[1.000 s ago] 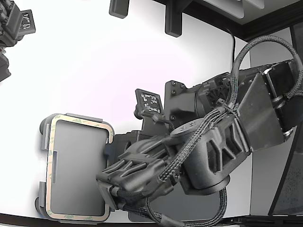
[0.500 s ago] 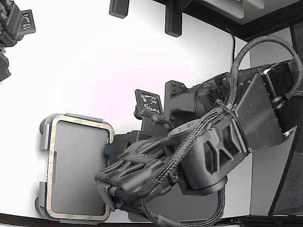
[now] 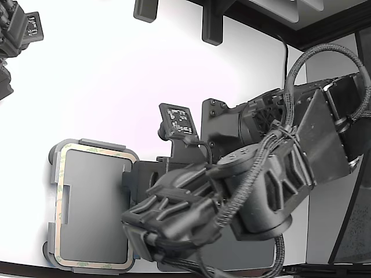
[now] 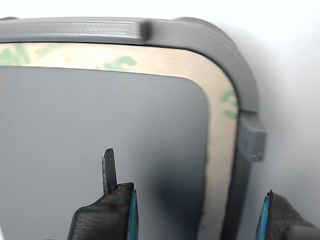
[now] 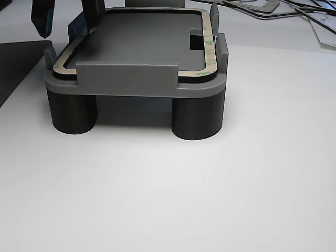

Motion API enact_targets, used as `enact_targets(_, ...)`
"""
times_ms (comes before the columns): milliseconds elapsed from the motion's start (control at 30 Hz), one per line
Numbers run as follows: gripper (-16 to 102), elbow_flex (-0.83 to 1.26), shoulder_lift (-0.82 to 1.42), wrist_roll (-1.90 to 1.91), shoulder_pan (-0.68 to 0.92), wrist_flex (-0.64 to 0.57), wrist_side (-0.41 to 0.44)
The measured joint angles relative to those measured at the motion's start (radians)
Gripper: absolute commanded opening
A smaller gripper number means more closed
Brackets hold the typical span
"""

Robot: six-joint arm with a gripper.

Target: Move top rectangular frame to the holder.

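Note:
The top rectangular frame (image 3: 98,149), a thin beige outline with green flecks, lies flat inside the holder (image 3: 87,142), a grey tray with raised edge tabs and a side notch. In the other view the holder (image 5: 126,79) stands on short round legs with the frame (image 5: 209,42) seated in its rim. My gripper (image 3: 132,179) hovers at the tray's side nearest the arm. In the wrist view the gripper (image 4: 192,200) is open, one blue-padded finger over the tray's grey middle and the other outside the holder (image 4: 240,80), straddling the frame (image 4: 220,150) without touching it. The other view shows the gripper (image 5: 67,16) above the tray's far corner.
A darker grey flat mat (image 3: 243,255) lies under the arm, seen in the other view as a dark mat (image 5: 16,68). A second arm (image 3: 17,35) sits at the exterior view's upper left. Two black brackets (image 3: 211,23) stand at the back. Cables (image 5: 283,10) lie behind the tray.
The gripper head has shifted a little and looms larger in the exterior view; its tag plate moved left. The frame stays in the tray.

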Motion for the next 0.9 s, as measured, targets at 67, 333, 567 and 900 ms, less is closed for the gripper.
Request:
enact_targets(67, 100, -0.002, 0.041, -0.091, 0.017, -0.005, 0.069)
enact_targets(333, 100, 0.152, 0.322, -0.68, -0.032, -0.147, 0.339)
enact_targets(567, 100, 0.477, 0.71, -1.264, -0.167, -0.359, 0.259)
enact_targets(900, 100, 1.092, 1.353, -1.818, -0.405, -0.667, 0.072)
